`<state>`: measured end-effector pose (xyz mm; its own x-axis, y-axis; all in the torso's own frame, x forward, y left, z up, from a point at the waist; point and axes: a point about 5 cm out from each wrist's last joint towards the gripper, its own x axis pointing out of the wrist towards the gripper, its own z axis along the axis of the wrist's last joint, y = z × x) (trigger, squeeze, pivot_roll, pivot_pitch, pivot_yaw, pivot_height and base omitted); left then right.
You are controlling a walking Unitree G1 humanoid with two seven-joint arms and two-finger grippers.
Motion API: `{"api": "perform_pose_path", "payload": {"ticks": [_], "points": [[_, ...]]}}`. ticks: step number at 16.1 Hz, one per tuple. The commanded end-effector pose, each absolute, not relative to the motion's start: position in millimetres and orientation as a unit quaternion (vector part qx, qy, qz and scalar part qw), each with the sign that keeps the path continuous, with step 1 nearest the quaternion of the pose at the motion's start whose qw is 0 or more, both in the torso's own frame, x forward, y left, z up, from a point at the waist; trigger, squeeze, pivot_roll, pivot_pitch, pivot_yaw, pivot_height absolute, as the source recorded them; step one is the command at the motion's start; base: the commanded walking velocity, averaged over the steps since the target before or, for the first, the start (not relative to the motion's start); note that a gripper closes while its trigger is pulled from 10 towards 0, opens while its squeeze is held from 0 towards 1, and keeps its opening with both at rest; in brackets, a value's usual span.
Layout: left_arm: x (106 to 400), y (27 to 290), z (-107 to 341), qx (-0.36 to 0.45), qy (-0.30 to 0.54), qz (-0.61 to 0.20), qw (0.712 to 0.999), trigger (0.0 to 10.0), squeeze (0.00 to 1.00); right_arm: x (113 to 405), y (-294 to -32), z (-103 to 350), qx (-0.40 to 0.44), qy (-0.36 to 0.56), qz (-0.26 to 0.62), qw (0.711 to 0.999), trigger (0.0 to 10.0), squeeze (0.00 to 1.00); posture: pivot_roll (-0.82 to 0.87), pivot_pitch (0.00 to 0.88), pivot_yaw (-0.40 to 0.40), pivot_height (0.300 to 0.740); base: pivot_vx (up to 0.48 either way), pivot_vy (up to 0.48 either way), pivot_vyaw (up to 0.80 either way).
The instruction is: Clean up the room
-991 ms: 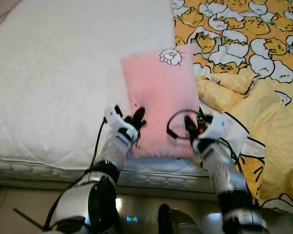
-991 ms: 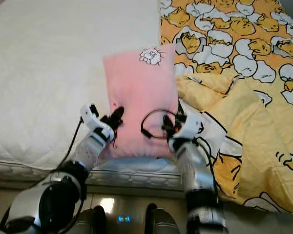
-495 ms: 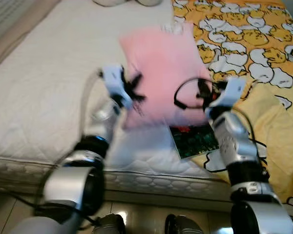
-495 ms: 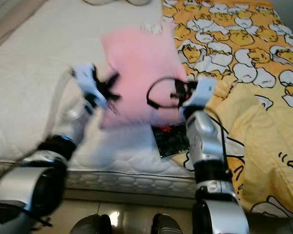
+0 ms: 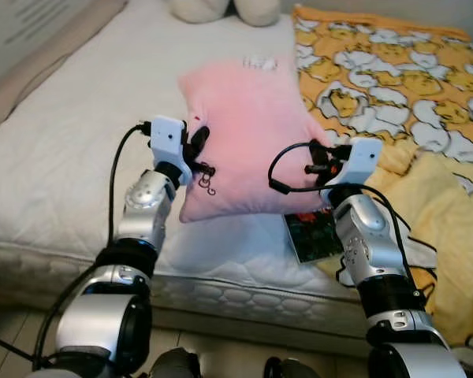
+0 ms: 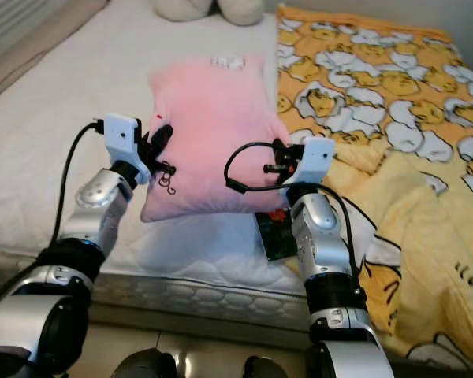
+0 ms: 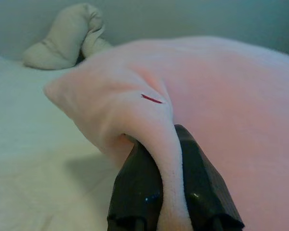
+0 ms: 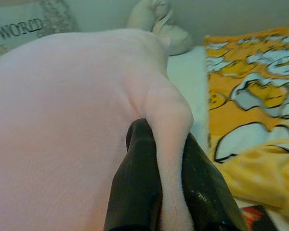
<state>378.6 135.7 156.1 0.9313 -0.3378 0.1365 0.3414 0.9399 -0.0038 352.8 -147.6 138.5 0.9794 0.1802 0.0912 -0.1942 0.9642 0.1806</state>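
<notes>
above the white mattress (image 5: 63,157), the left gripper (image 5: 195,146) and right gripper (image 5: 319,160) each pinch an edge of the pink pillow (image 5: 248,134), lifted clear but not yet placed, with the yellow blanket (image 5: 426,157) still rumpled alongside.

Head views bright, even indoor light, sharp, no motion blur. Soft shadow under pink pillow (image 5: 248,134) on mattress (image 5: 79,157). Wrist views dimmer, bluish cast; near black fingers (image 7: 137,187) soft-focused, background hazy.
</notes>
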Motion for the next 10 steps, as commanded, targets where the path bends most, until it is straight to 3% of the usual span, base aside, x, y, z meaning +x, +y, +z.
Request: {"api": "perform_pose_path", "payload": {"ticks": [1,10], "points": [[381.1,144.6,174.3,-0.008,-0.106,-0.148,0.983,0.0,0.00,353.3,-160.4,142.4,0.081,-0.050,0.071,0.993,0.0,0.20,0.02,0.000,-0.075,0.740,0.000,0.480,-0.80],[382.1,150.4,168.9,0.019,-0.081,-0.126,0.988,0.0,0.00,355.5,-139.4,137.6,0.080,-0.052,0.100,0.990,0.0,0.19,0.04,0.000,-0.058,0.740,0.000,0.476,0.00]]}}
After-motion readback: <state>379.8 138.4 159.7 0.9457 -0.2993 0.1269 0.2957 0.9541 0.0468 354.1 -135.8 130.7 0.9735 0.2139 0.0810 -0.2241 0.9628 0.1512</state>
